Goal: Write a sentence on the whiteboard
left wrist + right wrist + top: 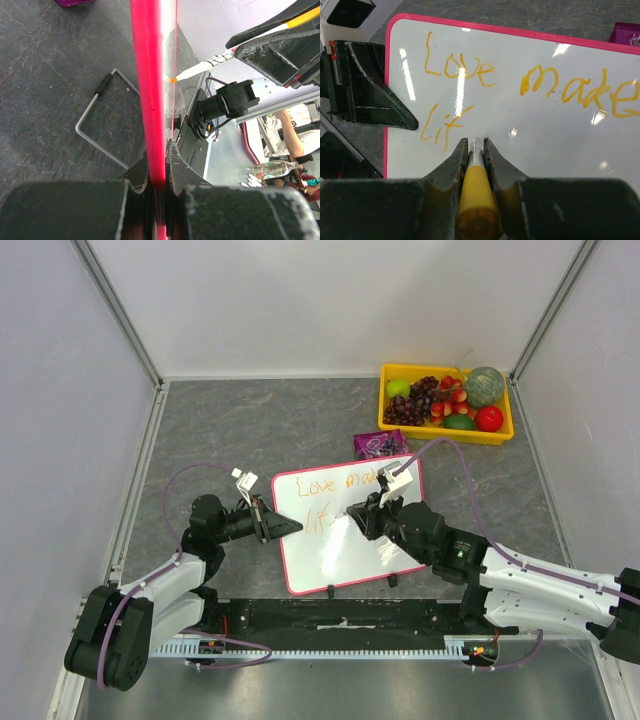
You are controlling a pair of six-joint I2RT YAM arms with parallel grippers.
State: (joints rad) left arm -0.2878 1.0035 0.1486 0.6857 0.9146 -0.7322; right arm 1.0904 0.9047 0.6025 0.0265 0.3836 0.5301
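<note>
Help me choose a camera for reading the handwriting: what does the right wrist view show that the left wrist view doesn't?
Right wrist only: the sentence, reading "Love make" above "lif". Left wrist only: the whiteboard edge-on and a wire stand. Both: the whiteboard, the marker, the left hand shut on the whiteboard, the right hand shut on the marker.

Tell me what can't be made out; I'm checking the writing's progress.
- Right wrist: tip of the orange marker, hidden behind the right gripper; first orange handwritten line cut off by the right edge.
- Left wrist: pink-framed white board seen edge-on, face unreadable.
- Top: second line too small to read.
</note>
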